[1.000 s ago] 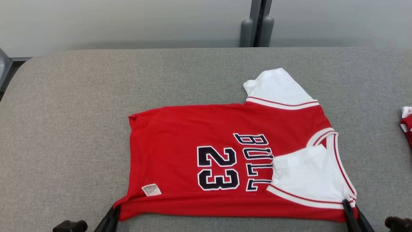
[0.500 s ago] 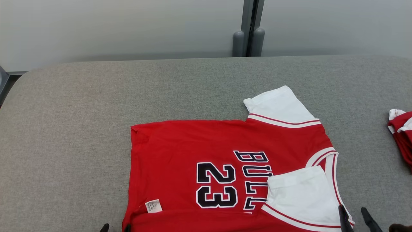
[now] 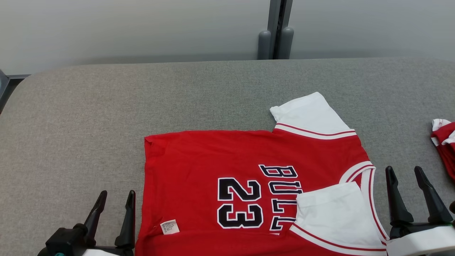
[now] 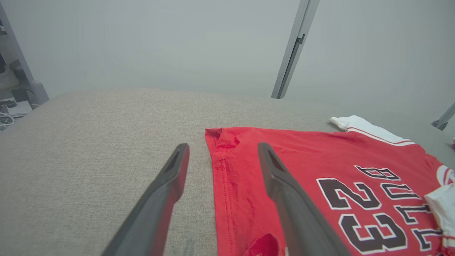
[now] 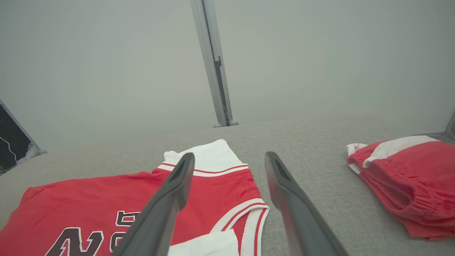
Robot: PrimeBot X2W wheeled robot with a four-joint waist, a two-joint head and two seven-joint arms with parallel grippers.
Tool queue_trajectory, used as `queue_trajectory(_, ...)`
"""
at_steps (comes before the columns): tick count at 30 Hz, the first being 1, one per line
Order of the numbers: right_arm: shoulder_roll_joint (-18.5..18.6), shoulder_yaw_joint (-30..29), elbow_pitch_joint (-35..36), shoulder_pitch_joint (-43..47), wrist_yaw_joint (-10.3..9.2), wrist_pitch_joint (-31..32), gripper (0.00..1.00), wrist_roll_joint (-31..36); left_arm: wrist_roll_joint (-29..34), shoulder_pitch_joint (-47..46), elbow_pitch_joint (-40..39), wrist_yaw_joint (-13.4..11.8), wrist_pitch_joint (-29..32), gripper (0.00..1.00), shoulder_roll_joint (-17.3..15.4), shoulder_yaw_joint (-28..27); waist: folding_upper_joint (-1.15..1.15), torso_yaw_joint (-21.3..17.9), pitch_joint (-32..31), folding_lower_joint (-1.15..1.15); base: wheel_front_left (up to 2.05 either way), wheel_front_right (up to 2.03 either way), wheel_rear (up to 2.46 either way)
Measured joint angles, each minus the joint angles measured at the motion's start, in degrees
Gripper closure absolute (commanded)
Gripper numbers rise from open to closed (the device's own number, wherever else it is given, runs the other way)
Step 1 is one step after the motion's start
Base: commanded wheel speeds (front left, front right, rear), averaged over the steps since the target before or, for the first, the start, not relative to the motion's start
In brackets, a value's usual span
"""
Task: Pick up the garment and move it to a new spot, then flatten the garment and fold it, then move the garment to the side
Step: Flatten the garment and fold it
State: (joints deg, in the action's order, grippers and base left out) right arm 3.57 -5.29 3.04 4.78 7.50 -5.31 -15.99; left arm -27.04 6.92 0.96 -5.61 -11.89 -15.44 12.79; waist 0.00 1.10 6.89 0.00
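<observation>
I am looking down on the grey padded table [image 3: 89, 117], which takes up most of my head view. The garment [image 3: 199, 156], a red jersey with "23" and lettering in black, lies flat on the near right part of it. Its hem points to my left and its collar to my right. The near edge runs off the bottom of the view.

A second bundle of red and white cloth [image 3: 445, 149] sits at the far right edge of the table, well apart from the jersey.

My left gripper [image 3: 117, 193] stands just beside the hem, fingers spread and holding nothing. In the left wrist view the hem line runs up between the two fingers, one over grey cloth and the other over red. My right gripper [image 3: 404, 169] is also spread and empty. It stands just beside the collar, between the jersey and the bundle.

The far white sleeve [image 3: 309, 113] lies out flat on the table. The near sleeve [image 3: 330, 209] is folded in over the chest, covering the end of the lettering. A small white label [image 3: 169, 227] shows near the hem.
</observation>
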Motion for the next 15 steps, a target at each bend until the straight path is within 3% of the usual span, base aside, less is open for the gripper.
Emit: queue_trajectory(15, -0.37, -0.11, 3.30, 0.52, 0.00, 1.08, 0.00, -0.14, 0.37, -1.79, 0.77, -0.29, 0.12, 0.00, -0.56, 0.05, 0.00, -0.24, 1.13, 0.00, 0.00, 0.00, 0.00)
